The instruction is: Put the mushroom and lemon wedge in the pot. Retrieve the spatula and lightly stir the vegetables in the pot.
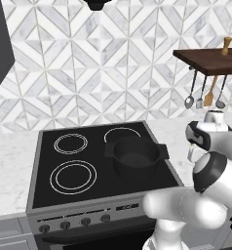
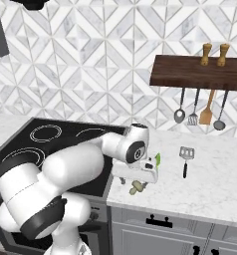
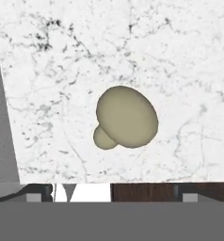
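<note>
Gripper point(image 2: 139, 180): fingers spread wide, empty, poised straight above the target so both tips can drop to either side of it.
Pale tan round-capped mushroom point(image 3: 126, 117): lying on its side on the white marble counter point(image 3: 180, 56), directly beneath the fingers, not yet touched.
Tiny yellow-green lemon wedge point(image 2: 158, 159): just beside the hand, left for later.
Slotted silver spatula with thin black handle point(image 2: 185, 158): farther out on the counter, well apart from the fingers.
Squat black pot point(image 1: 136, 157): on the stove's near burner, apparently empty, waiting as destination.
</note>
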Available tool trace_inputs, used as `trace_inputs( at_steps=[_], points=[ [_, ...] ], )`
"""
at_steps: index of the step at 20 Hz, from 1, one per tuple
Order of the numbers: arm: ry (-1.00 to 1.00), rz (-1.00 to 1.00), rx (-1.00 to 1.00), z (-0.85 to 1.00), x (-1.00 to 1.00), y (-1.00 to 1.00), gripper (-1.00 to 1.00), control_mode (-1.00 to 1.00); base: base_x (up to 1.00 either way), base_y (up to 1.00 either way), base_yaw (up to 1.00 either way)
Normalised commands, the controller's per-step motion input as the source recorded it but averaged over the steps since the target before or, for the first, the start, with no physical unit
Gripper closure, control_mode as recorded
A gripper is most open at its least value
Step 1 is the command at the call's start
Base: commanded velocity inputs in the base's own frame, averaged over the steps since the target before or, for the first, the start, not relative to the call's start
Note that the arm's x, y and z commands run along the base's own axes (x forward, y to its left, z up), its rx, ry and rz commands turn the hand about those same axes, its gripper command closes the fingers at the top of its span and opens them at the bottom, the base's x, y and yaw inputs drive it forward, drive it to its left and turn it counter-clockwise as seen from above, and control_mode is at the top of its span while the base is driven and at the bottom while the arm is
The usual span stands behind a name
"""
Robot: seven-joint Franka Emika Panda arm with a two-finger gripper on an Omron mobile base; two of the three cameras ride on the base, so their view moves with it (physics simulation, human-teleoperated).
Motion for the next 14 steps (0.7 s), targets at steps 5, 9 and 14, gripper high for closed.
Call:
trace_inputs(
  at_steps=[5, 9, 14],
  points=[
    [-0.04, 0.04, 0.0, -0.36, 0.2, -0.11, -1.0, -1.0, 0.0, 0.0, 0.0],
    [0.0, 0.02, 0.0, -0.26, 0.1, -0.01, -1.0, -1.0, 0.0, 0.0, 0.0],
    [0.0, 0.02, 0.0, -0.2, 0.02, 0.0, -1.0, -1.0, 0.0, 0.0, 0.0]
  ],
)
